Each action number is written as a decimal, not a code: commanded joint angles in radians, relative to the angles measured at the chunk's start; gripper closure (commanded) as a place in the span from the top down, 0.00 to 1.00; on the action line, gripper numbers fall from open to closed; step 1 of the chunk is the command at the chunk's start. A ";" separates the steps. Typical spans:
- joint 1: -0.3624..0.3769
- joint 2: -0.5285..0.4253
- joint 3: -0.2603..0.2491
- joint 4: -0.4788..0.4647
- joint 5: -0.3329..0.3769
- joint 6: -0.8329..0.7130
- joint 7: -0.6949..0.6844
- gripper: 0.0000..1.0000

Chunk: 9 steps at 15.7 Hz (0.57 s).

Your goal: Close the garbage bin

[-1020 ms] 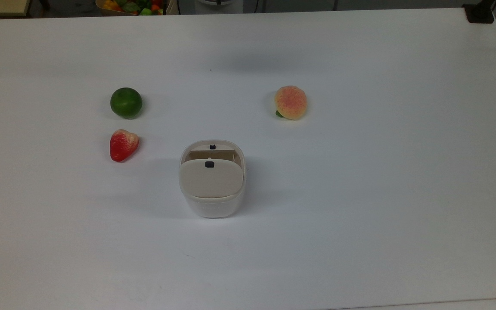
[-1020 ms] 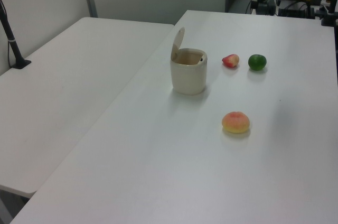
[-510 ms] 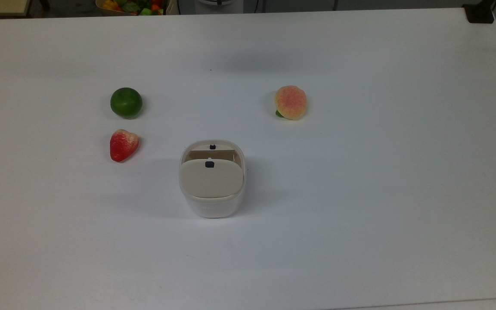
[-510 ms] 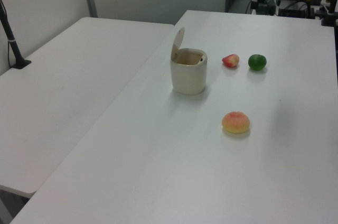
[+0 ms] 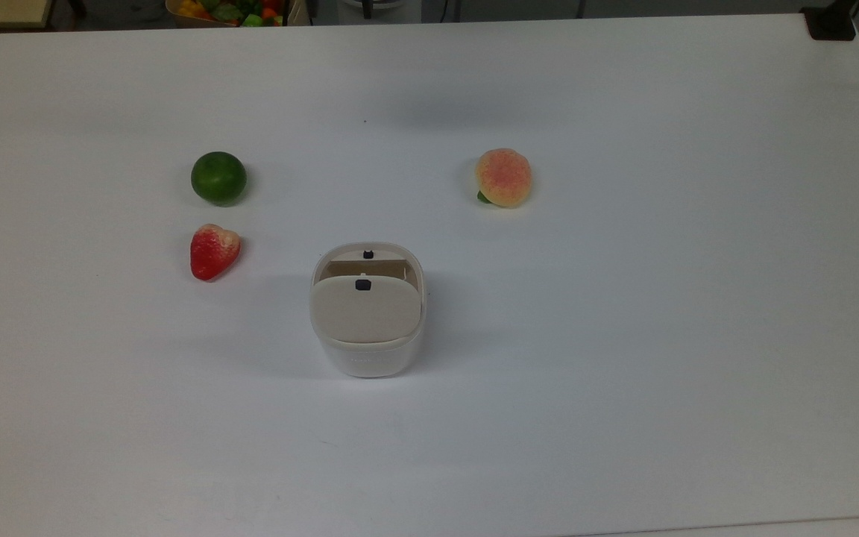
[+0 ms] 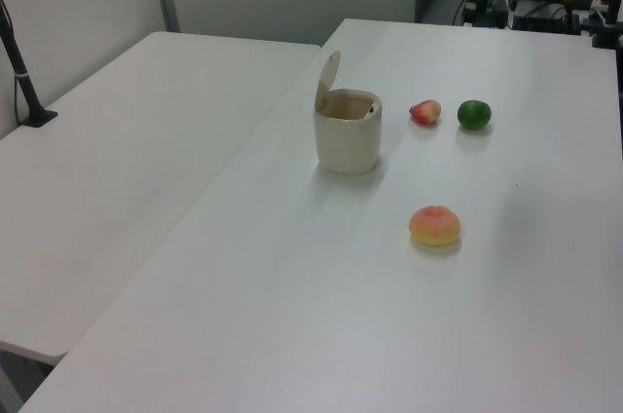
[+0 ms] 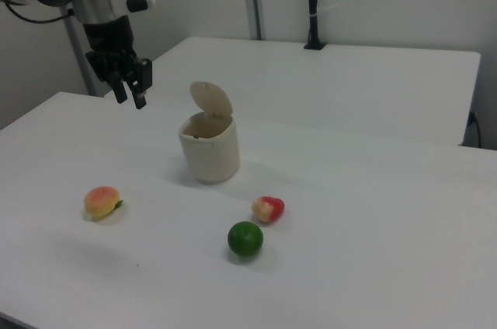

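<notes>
The garbage bin (image 5: 367,362) is a small white rounded-square tub near the middle of the table. Its beige lid (image 5: 366,312) is hinged up and stands open, with a small dark button (image 5: 363,285) on it. In the left view the bin (image 6: 348,148) shows its lid (image 6: 327,82) raised on the left view's left. In the right view the bin (image 7: 210,152) has its lid (image 7: 211,99) upright. My gripper (image 7: 130,95) hangs in the air on the right view's left of the bin, about level with the lid and apart from it, open and holding nothing.
A green lime (image 5: 218,177) and a red strawberry (image 5: 214,250) lie on the top view's left of the bin. A peach (image 5: 503,177) lies at the upper right. A second table (image 6: 136,150) adjoins, with a black post (image 7: 311,3) on it.
</notes>
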 commanded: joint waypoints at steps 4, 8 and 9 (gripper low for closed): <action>0.016 0.000 0.004 -0.025 0.019 0.113 -0.055 0.08; 0.016 0.002 0.004 -0.026 0.019 0.190 -0.098 0.00; 0.016 0.004 0.006 -0.028 0.019 0.213 -0.098 0.00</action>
